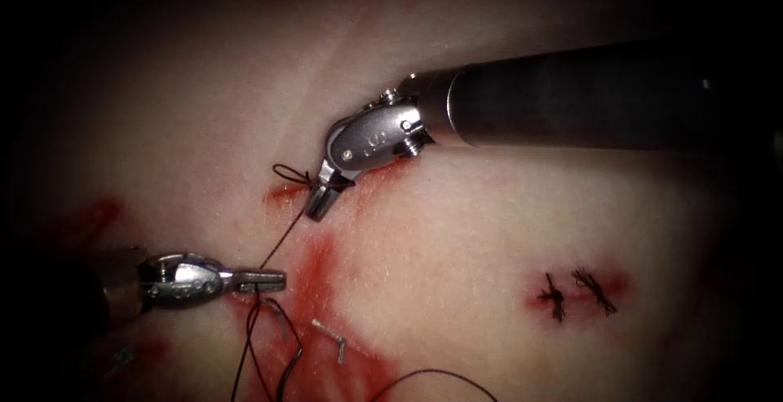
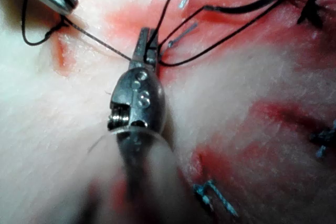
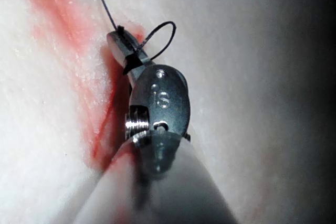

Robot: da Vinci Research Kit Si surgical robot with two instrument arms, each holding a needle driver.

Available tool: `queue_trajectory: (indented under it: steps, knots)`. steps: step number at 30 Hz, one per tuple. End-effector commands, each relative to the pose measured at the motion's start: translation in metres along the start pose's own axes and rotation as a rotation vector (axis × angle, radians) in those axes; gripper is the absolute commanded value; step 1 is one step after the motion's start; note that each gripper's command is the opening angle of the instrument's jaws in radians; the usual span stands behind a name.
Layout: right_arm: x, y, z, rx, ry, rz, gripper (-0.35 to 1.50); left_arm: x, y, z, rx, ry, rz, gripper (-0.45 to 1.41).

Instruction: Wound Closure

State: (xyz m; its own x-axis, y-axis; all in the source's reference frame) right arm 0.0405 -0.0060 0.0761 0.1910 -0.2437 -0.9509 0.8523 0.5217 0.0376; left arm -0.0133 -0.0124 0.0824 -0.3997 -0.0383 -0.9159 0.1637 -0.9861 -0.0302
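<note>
1. Farther from the endoscope is the left tool point(image 1: 261, 280), low on the picture's left and lying nearly flat. Its jaws are closed on the thread point(image 1: 281, 243), which runs taut up and to the right from the tips.
2. There are two tools. The right tool point(image 1: 320, 203) comes down from the upper right on its dark shaft point(image 1: 587, 96), wrist bent, tips pointing down at the tissue point(image 1: 457, 231). Its jaws are pressed together on the thread right at a small knot point(image 1: 303, 177) at the upper end of the cut point(image 1: 285, 192); a little thread loop point(image 1: 284, 170) stands just to the left of the tips.
3. The needle point(image 1: 292, 361) is a dark curve lying loose on the tissue below the left tool's tips, held by neither tool; whether its point is in the tissue I cannot tell.
4. Slack thread falls in loops below the left tool, and one strand arcs along the bottom edge toward the right.
5. Two finished stitches point(image 1: 579, 292) with short dark cut ends sit well apart to the right, in a red patch.
6. A small pale staple-like piece point(image 1: 330, 338) lies in the red fluid point(image 1: 318, 271) just beside the needle.
7. Between the two tools the taut strand crosses open tissue; the wide stretch to the right of the cut is bare up to the finished stitches.
</note>
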Motion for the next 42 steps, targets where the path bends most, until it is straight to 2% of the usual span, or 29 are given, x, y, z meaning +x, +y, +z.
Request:
queue_trajectory:
  steps: [1,14,21,25,29,42]
  knots:
    - [-0.0008,0.0011,0.0004,-0.007,0.001,0.010,-0.35,0.0002,0.0005,0.0012,-0.013,0.004,0.003,-0.45]
    - [-0.0028,0.0028,-0.0010,-0.052,-0.014,0.068,-0.35,0.0093,0.0068,0.0044,-0.097,0.065,-0.022,-0.45]
    - [-0.0031,0.0032,-0.0011,-0.064,-0.019,0.073,-0.35,0.0144,0.0108,0.0061,-0.143,0.095,-0.008,-0.45]
    - [-0.0031,0.0035,-0.0011,-0.069,-0.021,0.075,-0.35,0.0162,0.0124,0.0066,-0.164,0.104,-0.019,-0.45]
    - [-0.0034,0.0040,-0.0012,-0.086,-0.028,0.087,-0.35,0.0173,0.0141,0.0072,-0.182,0.110,-0.019,-0.45]
    - [-0.0040,0.0048,-0.0015,-0.116,-0.044,0.136,-0.35,0.0179,0.0213,0.0102,-0.281,0.130,-0.039,-0.45]
